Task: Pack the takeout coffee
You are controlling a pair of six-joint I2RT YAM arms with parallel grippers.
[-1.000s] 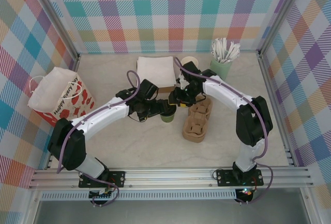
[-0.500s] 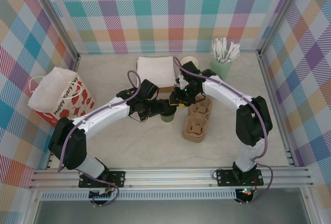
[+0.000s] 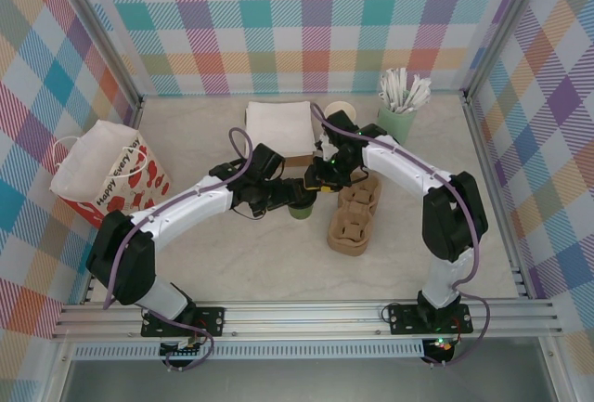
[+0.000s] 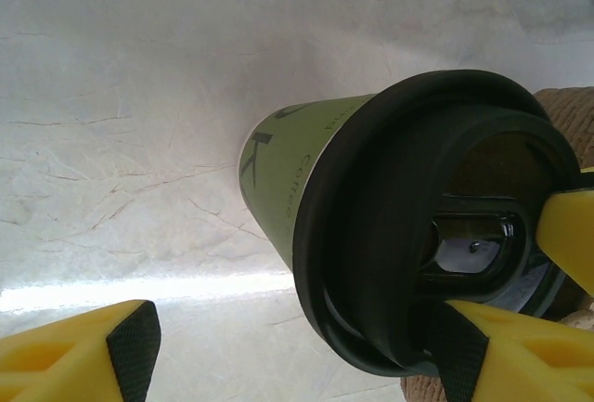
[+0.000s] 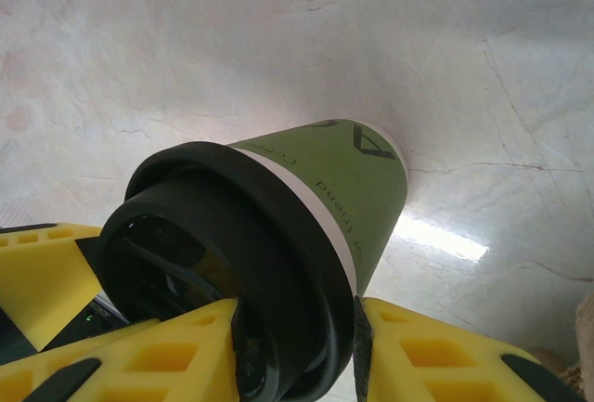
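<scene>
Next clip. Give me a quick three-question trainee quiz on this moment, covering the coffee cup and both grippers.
1. True or false: the takeout coffee already sits in the cardboard carrier.
2. The left gripper is: A) open, fingers astride the cup; B) shut on the carrier; C) shut on the cup's base.
3. Fill in: the right gripper pinches the cup's black ___.
Key: 1 false, it stands on the table beside the carrier; 2 A; 3 lid.
</scene>
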